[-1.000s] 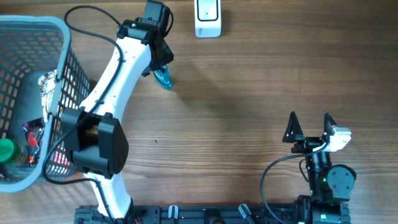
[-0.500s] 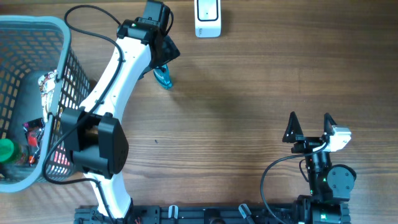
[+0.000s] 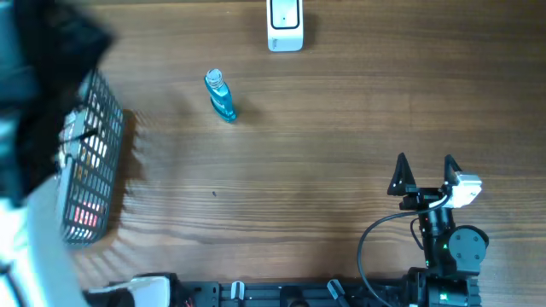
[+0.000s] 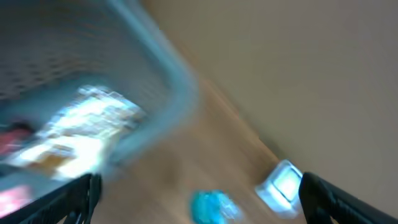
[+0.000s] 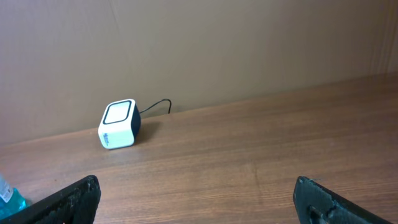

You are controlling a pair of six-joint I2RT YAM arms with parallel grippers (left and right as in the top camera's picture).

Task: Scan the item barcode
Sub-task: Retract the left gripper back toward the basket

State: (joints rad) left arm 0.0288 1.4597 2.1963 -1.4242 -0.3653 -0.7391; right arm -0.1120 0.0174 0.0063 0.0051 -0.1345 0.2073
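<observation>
Your item, the small blue bottle, rests on the wooden table, with neither gripper touching it. It is near the white scanner at the far edge but apart from it. To its left you see the wire basket, partly covered by the blurred left arm. In the smeared wrist view the left gripper has its 2 fingers wide apart and holds nothing. The right gripper is well apart from the bottle, and its jaws are spread and empty.
</observation>
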